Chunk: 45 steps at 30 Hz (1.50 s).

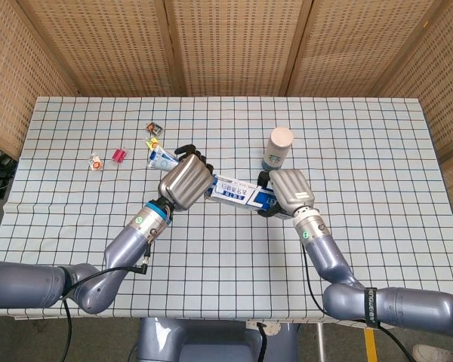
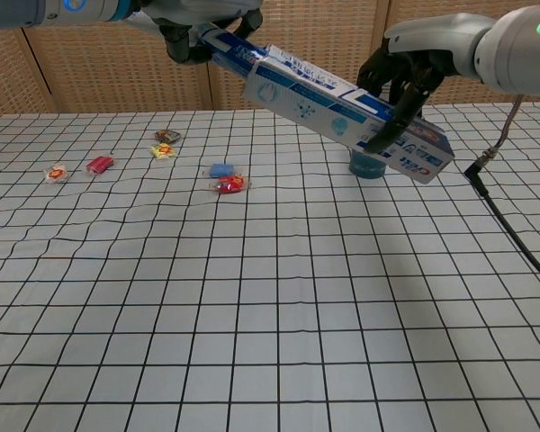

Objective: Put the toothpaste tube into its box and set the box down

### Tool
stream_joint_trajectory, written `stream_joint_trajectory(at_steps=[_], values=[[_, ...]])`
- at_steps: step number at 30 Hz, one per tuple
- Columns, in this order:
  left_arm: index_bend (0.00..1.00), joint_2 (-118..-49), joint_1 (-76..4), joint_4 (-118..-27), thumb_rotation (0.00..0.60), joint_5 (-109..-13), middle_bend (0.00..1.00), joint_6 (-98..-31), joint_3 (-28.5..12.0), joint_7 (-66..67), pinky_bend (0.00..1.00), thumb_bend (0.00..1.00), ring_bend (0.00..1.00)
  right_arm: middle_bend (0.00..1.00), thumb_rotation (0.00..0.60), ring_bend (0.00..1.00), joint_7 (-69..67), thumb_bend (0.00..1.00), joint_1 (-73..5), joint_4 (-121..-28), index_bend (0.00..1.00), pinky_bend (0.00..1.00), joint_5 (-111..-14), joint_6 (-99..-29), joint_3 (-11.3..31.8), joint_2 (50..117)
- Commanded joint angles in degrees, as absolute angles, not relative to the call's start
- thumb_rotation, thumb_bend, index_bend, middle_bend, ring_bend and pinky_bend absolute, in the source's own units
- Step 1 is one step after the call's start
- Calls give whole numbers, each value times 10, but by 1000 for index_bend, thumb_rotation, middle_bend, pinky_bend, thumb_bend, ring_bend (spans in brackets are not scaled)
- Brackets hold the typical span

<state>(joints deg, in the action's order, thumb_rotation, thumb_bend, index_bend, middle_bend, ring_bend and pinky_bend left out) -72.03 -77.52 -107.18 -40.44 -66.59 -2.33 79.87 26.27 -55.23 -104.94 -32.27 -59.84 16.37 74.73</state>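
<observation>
The white and blue toothpaste box (image 2: pixel 342 112) (image 1: pixel 238 191) hangs in the air above the table, tilted with its open end up and to the left. My right hand (image 2: pixel 405 65) (image 1: pixel 285 191) grips its lower right part. The toothpaste tube (image 2: pixel 223 46) is only partly inside the box; more than half of it still sticks out of the open end. My left hand (image 2: pixel 202 20) (image 1: pixel 185 181) holds the tube right at the box mouth.
A white and blue cup (image 1: pixel 278 147) (image 2: pixel 371 166) stands on the checked tablecloth just behind the box. Several small wrapped sweets (image 2: pixel 227 184) (image 1: pixel 152 142) lie scattered at the left rear of the table, among them a red one (image 2: pixel 100 164).
</observation>
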Motion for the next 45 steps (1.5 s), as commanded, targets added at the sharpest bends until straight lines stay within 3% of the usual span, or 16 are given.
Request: stream_joint_trajectory(at_steps=[1,16,28,45], values=[[791,-718,-786,-1069,600,-439,507,-675,-24,820,459,734,510,525,600,543,237,326,-545,-1045,729,612,-323,-594,171,750],[596,-712,-806,-1053,600,-521,317,-666,-27,858,306,634,337,529,600,549,141,326,-513,-1021,734,612,-357,-571,189,753],[297,-719,-793,-1040,600,-563,102,-673,-37,842,145,458,148,549,600,564,53,327,-488,-1015,755,614,-365,-566,223,755],[245,-690,-723,-1070,600,-623,81,-715,-54,742,126,447,120,559,600,573,-10,328,-452,-992,763,619,-381,-580,238,763]])
